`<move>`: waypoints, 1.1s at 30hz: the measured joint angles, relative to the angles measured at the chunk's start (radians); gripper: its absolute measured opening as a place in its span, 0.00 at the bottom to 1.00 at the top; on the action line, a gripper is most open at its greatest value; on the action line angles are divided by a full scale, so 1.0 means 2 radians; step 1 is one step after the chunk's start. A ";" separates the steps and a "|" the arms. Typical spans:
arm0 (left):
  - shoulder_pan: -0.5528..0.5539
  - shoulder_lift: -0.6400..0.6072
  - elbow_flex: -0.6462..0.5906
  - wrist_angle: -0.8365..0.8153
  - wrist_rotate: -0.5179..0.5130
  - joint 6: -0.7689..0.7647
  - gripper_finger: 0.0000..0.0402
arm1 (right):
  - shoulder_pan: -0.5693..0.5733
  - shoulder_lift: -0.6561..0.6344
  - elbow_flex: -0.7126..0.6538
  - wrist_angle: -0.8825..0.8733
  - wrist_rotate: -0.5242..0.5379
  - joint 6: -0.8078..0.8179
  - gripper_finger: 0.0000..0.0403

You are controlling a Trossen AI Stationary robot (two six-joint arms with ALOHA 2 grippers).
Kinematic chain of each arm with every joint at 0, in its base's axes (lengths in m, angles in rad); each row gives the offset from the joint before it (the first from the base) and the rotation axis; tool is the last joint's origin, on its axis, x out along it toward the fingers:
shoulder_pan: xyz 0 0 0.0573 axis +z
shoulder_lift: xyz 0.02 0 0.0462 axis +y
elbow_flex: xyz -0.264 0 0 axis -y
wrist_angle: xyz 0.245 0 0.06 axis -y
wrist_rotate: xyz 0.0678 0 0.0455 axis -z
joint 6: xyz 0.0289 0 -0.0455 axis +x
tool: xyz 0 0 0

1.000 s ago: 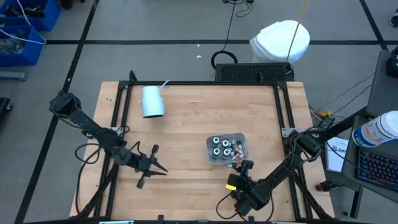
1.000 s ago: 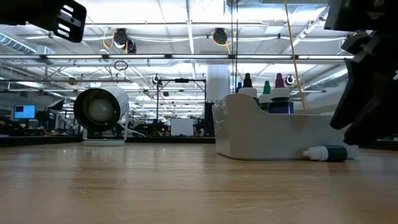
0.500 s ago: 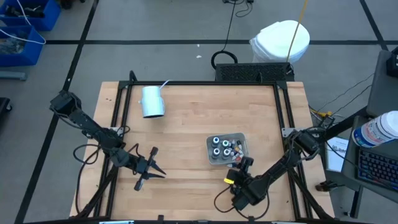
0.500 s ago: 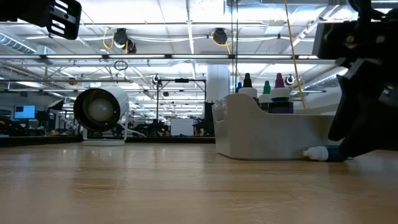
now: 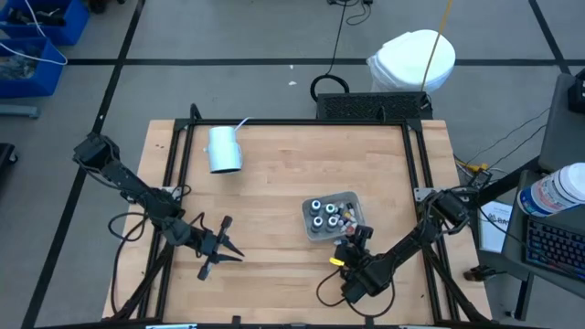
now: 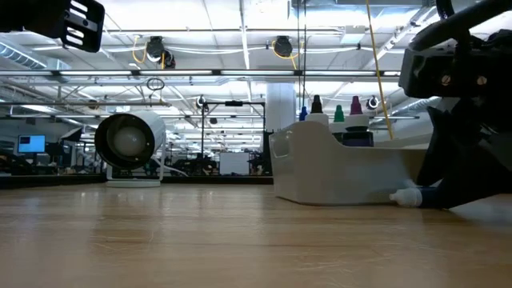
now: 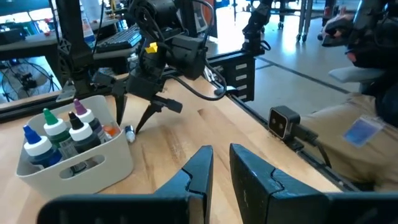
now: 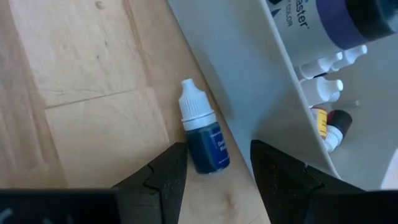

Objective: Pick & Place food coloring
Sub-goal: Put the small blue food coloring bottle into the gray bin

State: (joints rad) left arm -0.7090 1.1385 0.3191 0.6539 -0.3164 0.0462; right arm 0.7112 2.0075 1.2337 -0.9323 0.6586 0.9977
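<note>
Right wrist view: right gripper (image 8: 214,171), angled down, open, straddles blue bottle (image 8: 206,139) lying beside tray (image 8: 261,93).

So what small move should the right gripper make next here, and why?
Probably lower a little and close. The right gripper is open and straddles the blue bottle, which lies on its side on the table against the tray; the fingers aren't yet touching it.

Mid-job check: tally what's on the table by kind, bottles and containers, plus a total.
Large bottles standing in the tray: 4
Small bottle lying loose beside the tray: 1
Tray: 1
Cup, on its side: 1
Total: 7, not counting the small bottles in the tray, which are too crowded to count.
</note>
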 joint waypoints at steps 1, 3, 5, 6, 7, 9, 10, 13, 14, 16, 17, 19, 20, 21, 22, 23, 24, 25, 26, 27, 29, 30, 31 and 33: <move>0.000 0.000 0.000 -0.001 0.000 0.005 0.16 | -0.001 0.000 0.000 0.001 0.000 -0.003 0.42; 0.000 0.000 0.000 -0.001 0.000 0.013 0.16 | -0.002 0.000 0.000 0.003 -0.001 -0.007 0.42; 0.000 0.000 0.000 -0.001 0.000 0.021 0.16 | -0.002 0.000 0.000 0.004 -0.001 -0.009 0.42; 0.000 0.000 0.000 0.000 0.000 0.025 0.16 | -0.002 0.000 0.000 0.004 -0.001 -0.012 0.42; 0.000 0.000 0.000 0.003 0.000 0.031 0.16 | -0.002 0.000 0.000 0.004 -0.002 -0.013 0.42; 0.000 0.000 0.000 0.006 0.000 0.037 0.16 | -0.002 0.000 0.000 0.005 -0.003 -0.020 0.42; 0.000 0.000 0.000 0.007 0.000 0.039 0.16 | -0.002 0.000 0.000 0.006 -0.003 -0.024 0.42; 0.000 0.000 0.000 0.014 0.000 0.040 0.16 | -0.002 0.000 0.000 0.008 -0.002 -0.036 0.42; 0.000 0.000 0.000 0.017 0.000 0.040 0.16 | -0.003 0.000 0.000 0.009 -0.002 -0.040 0.42; 0.000 0.000 0.000 0.023 0.000 0.043 0.16 | -0.005 0.000 0.000 0.011 -0.002 -0.049 0.42; 0.000 0.000 0.000 0.027 0.000 0.048 0.16 | -0.006 0.000 0.000 0.012 -0.002 -0.055 0.42; 0.000 0.000 0.000 0.032 0.000 0.062 0.16 | -0.008 0.000 0.000 0.016 -0.002 -0.075 0.42; 0.000 0.000 0.000 0.032 0.000 0.068 0.16 | -0.010 0.000 0.000 0.018 -0.002 -0.083 0.42; 0.000 0.000 0.000 0.032 0.000 0.070 0.16 | -0.011 0.000 0.000 0.021 -0.002 -0.089 0.42; 0.000 0.000 0.000 0.033 0.000 0.070 0.16 | -0.013 0.000 0.000 0.024 -0.004 -0.095 0.42; 0.000 0.000 0.000 0.032 0.000 0.068 0.16 | -0.016 0.000 -0.001 0.029 -0.007 -0.100 0.42; 0.000 0.000 0.000 0.032 0.000 0.068 0.16 | -0.018 0.000 0.000 0.036 -0.010 -0.104 0.42; 0.000 0.000 0.000 0.033 0.000 0.068 0.16 | -0.021 0.000 0.000 0.041 -0.016 -0.108 0.42; 0.000 0.000 0.000 0.033 0.000 0.068 0.16 | -0.023 -0.001 0.000 0.046 -0.019 -0.113 0.42; 0.000 0.000 0.000 0.034 0.000 0.067 0.16 | -0.025 -0.001 0.000 0.051 -0.024 -0.114 0.42; 0.000 0.000 0.000 0.034 0.000 0.064 0.16 | -0.028 -0.001 0.000 0.056 -0.032 -0.116 0.42; 0.000 0.000 0.000 0.034 0.000 0.064 0.16 | -0.029 -0.001 0.000 0.058 -0.038 -0.117 0.42; 0.000 0.000 0.000 0.034 0.000 0.063 0.16 | -0.030 -0.001 0.000 0.058 -0.042 -0.119 0.42; 0.000 0.000 0.000 0.034 0.000 0.057 0.16 | -0.033 -0.001 0.000 0.059 -0.052 -0.125 0.42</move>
State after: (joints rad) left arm -0.7082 1.1381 0.3191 0.7219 -0.3164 0.1593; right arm 0.6458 2.0052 1.2335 -0.8144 0.5545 0.7486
